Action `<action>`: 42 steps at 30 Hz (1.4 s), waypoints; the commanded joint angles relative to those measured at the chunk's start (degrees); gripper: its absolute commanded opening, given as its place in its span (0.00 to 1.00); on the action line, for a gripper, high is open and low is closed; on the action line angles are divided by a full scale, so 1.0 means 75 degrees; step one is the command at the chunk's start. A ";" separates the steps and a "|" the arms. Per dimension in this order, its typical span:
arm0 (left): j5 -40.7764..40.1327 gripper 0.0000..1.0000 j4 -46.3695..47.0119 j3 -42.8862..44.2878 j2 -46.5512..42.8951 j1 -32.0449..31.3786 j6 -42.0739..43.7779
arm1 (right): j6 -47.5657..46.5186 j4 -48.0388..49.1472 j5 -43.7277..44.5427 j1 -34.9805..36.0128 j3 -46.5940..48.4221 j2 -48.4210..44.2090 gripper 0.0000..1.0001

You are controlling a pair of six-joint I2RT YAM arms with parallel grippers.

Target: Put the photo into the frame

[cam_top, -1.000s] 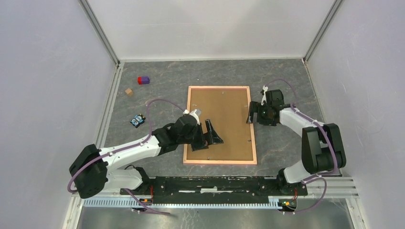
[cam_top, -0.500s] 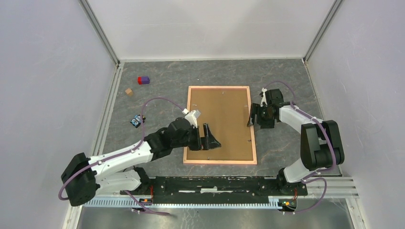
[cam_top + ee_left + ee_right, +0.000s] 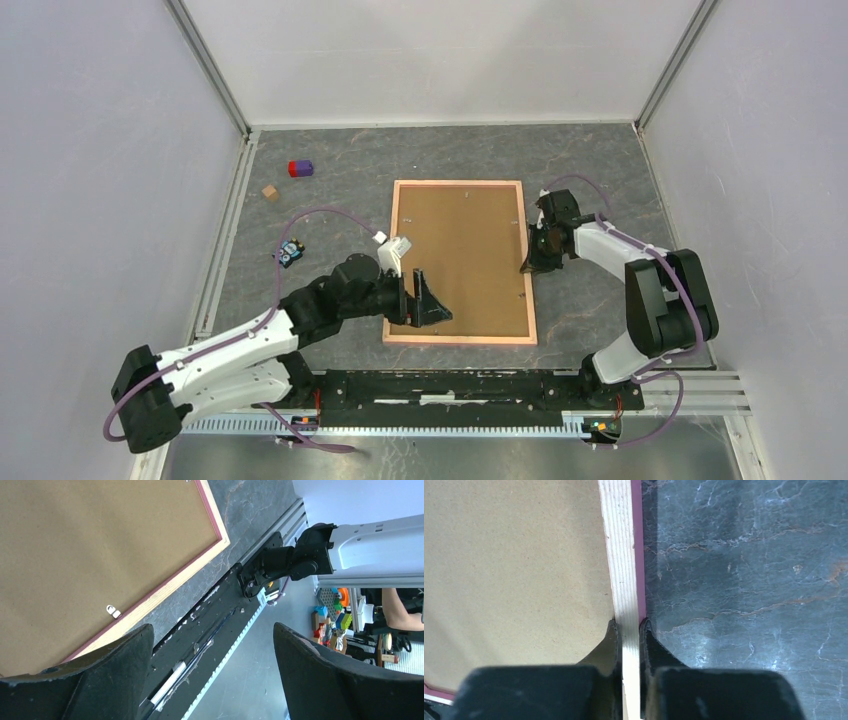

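Observation:
The frame (image 3: 460,184) lies face down in the middle of the table, its salmon-pink rim around a brown backing board (image 3: 465,250). The photo is out of view. My right gripper (image 3: 528,262) is shut on the frame's right rail; in the right wrist view the pale wooden rail (image 3: 619,555) runs between the two fingers of the gripper (image 3: 629,625), one on the board side, one on the table side. My left gripper (image 3: 428,308) hovers open and empty over the frame's near left corner. In the left wrist view this gripper (image 3: 212,630) holds nothing, and the frame rim (image 3: 190,567) lies beyond it.
A red and purple block (image 3: 300,168), a small wooden cube (image 3: 270,192) and a small blue object (image 3: 289,252) lie on the dark table at the left. A small white clip (image 3: 113,611) sits on the board's edge. The arms' black base rail (image 3: 450,390) runs along the near edge.
The right gripper has closed from wide open onto the frame's right rail. The left arm has drawn back toward the near left, its gripper still open.

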 commanded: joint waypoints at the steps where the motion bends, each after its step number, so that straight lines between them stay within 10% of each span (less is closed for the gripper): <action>1: 0.0277 0.93 -0.0171 -0.0263 -0.0589 -0.0048 0.0201 | 0.1053 -0.0422 0.0723 0.0065 -0.0341 0.0396 0.00; 13: -0.0308 0.85 -0.1010 -0.0590 -0.0013 -0.0048 -0.1801 | 0.5665 0.1461 0.1561 0.0037 -0.2902 -0.1684 0.00; 22: -0.1248 0.95 0.0203 -0.0243 0.1981 -0.0048 -0.3685 | 0.6741 0.1757 0.1244 0.0479 -0.3559 -0.2670 0.00; 25: -0.1403 0.97 0.0085 0.0409 0.2869 -0.0048 -0.3811 | 0.6182 0.1726 0.1268 0.0570 -0.3422 -0.2804 0.05; 36: -0.1724 0.71 -0.0040 0.1665 0.5380 -0.0060 -0.4990 | 0.0808 0.1944 0.1986 0.0536 -0.2606 -0.4520 0.76; 42: -0.2463 0.47 -0.1356 0.2391 0.6115 -0.0051 -0.4902 | -0.0906 0.1677 0.2248 0.0532 -0.2503 -0.5246 0.80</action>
